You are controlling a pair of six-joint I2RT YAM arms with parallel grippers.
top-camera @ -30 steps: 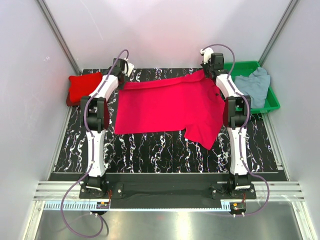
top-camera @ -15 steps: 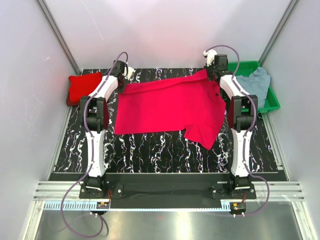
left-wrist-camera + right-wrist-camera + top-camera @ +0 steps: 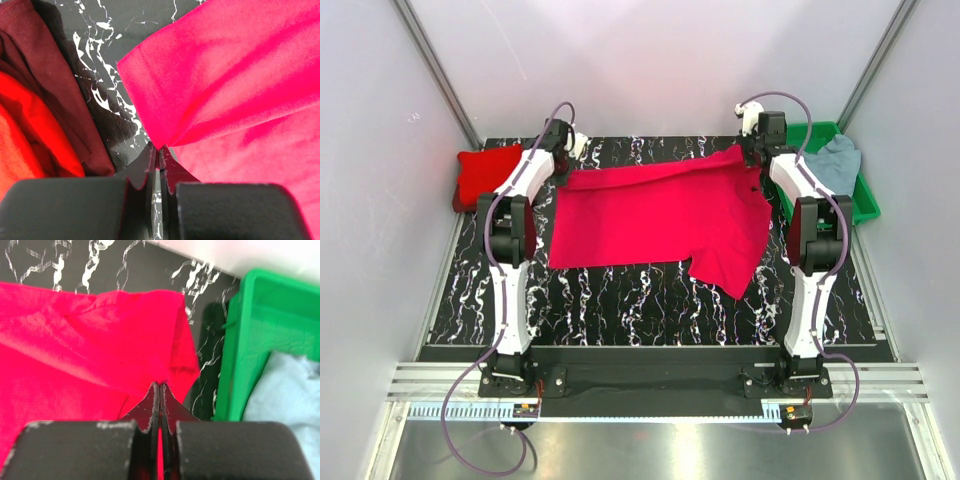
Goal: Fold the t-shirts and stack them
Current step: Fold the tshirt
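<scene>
A crimson t-shirt (image 3: 655,215) lies spread on the black marbled table, one part hanging toward the front right. My left gripper (image 3: 567,165) is shut on its far left corner (image 3: 160,145), the cloth pulled taut from the jaws. My right gripper (image 3: 752,152) is shut on its far right corner (image 3: 161,381). A folded red t-shirt (image 3: 485,172) lies at the far left, seen close in the left wrist view (image 3: 35,125). A pale grey-blue t-shirt (image 3: 828,170) lies in the green tray, also in the right wrist view (image 3: 282,395).
The green plastic tray (image 3: 865,205) stands at the far right, its rim (image 3: 240,340) just right of my right gripper. Grey walls enclose the table on three sides. The table's front strip (image 3: 650,310) shows bare marbled surface.
Both grippers have moved slightly toward the front, the right one also outward toward the tray, stretching the crimson shirt's far edge tighter between them.
</scene>
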